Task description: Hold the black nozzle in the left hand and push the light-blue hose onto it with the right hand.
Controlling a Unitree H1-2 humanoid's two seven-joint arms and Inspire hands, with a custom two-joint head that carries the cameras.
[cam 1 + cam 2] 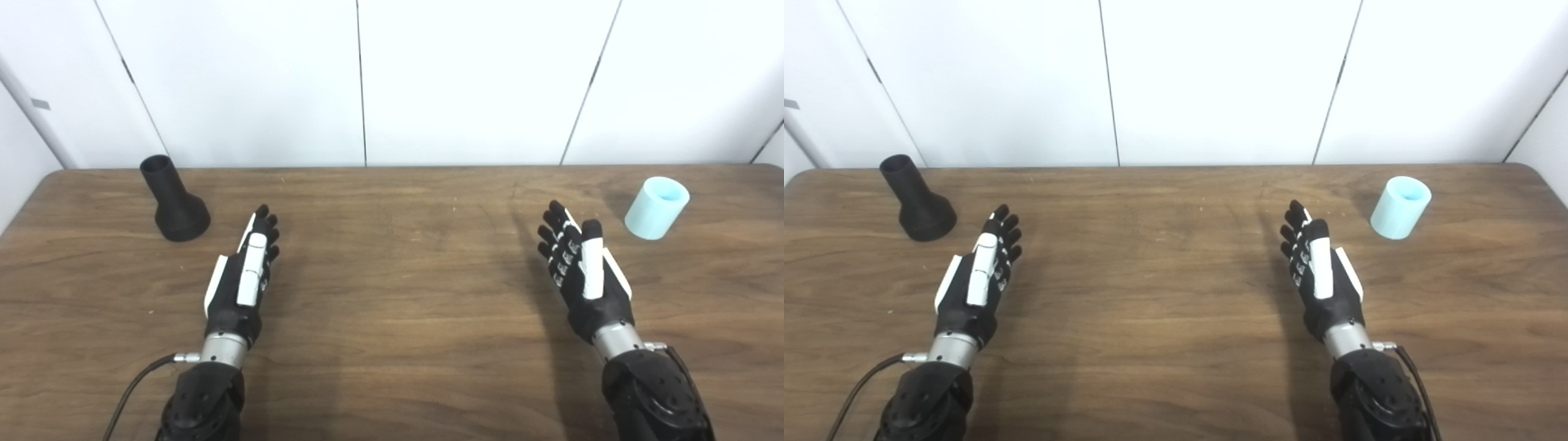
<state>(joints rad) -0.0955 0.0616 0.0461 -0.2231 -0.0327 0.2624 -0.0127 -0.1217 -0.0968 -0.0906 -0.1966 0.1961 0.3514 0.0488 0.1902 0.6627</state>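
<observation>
Black plastic marks the far left of the scene: the black nozzle [174, 200] stands on its wide flared base on the wooden table [398, 294], its narrow open neck pointing up and leaning slightly away to the left. Just right of it and nearer, the left hand [242, 275] hovers low over the table with its fingers stretched forward and slightly apart, holding nothing; it is near the nozzle but clearly not touching it. The middle of the table between the two arms is bare wood. Further right, the right hand [582, 269] is likewise empty, fingers extended and spread a little, palm turned inward. Beyond it, to the far right, the light-blue hose [656, 207] shows as a short pale cylinder standing on end, its open mouth up, apart from the right hand. Behind everything runs a wall of white panels [465, 79]. Judging by how things lie, the task has hardly begun: neither piece is picked up, and the two parts sit well apart at opposite ends of the table. What remains is everything, namely the left hand closing on the nozzle, the right hand taking the hose, bringing both together, and pushing the hose over the neck.
</observation>
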